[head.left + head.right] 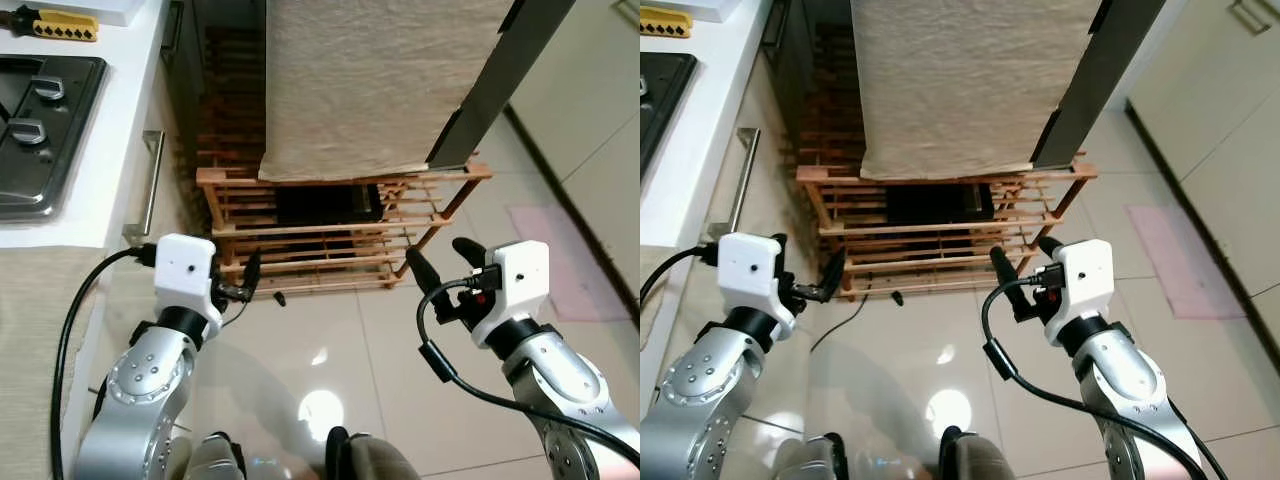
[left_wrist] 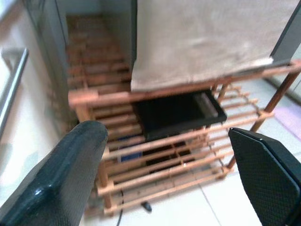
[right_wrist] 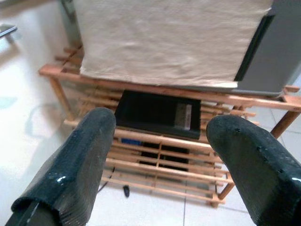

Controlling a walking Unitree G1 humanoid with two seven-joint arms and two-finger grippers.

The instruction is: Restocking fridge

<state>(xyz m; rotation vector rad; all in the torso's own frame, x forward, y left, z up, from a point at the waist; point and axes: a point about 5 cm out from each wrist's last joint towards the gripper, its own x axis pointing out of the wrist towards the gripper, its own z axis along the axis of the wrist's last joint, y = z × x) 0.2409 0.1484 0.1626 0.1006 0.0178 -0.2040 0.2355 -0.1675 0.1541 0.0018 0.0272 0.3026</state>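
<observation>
A small fridge draped in a beige cloth (image 1: 380,80), its dark grey side (image 1: 500,80) showing, stands on a low wooden slatted rack (image 1: 330,250). A flat black box (image 3: 157,113) lies on the rack's shelf under it. My left gripper (image 1: 248,280) hovers open and empty in front of the rack's left end. My right gripper (image 1: 445,262) hovers open and empty in front of its right end. In the wrist views, the left fingers (image 2: 56,179) and right fingers (image 3: 70,165) frame the rack, well apart from it.
A white counter (image 1: 110,150) with a black stove (image 1: 40,120) and a yellow tool (image 1: 60,25) runs along the left, with a metal drawer handle (image 1: 150,185) below. A pink mat (image 1: 570,260) lies on the glossy tiles at right. A black plug (image 1: 280,298) lies by the rack.
</observation>
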